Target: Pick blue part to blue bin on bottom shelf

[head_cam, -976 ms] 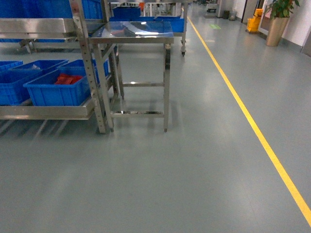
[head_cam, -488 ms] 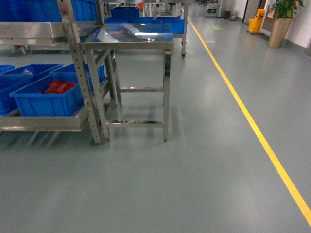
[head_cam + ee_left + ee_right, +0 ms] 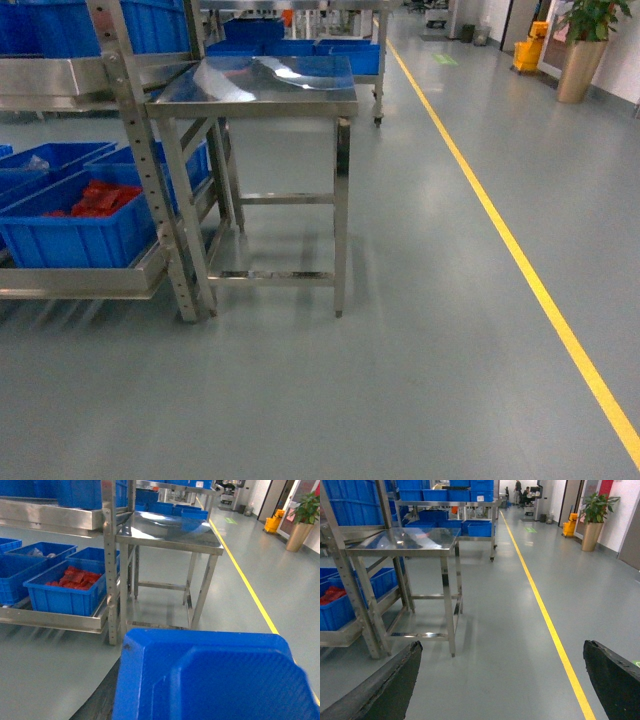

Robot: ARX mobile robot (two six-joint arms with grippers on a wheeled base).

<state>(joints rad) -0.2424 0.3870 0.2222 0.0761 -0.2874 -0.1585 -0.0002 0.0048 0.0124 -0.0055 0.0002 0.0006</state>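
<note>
The blue part [image 3: 210, 680], a moulded blue plastic piece, fills the bottom of the left wrist view and hides my left gripper's jaws. Only a dark finger [image 3: 102, 700] shows at its left edge, so the gripper appears shut on the part. The bottom shelf [image 3: 80, 282] of the steel rack sits at the left. It carries a blue bin [image 3: 85, 235] holding red parts and more blue bins [image 3: 45, 160] behind it. My right gripper [image 3: 502, 680] is open over bare floor, with nothing between its fingers [image 3: 390, 685]. Neither gripper shows in the head view.
A stainless steel table [image 3: 260, 85] stands right of the rack upright [image 3: 150, 190]. An upper rack shelf [image 3: 50, 75] carries more blue bins. A yellow floor line [image 3: 520, 270] runs along the aisle, with a potted plant [image 3: 580, 55] and a yellow mop bucket [image 3: 527, 50] far back.
In the head view the rack and the steel table have slid left and down and look larger. The bin with red parts is now nearer the left edge.
</note>
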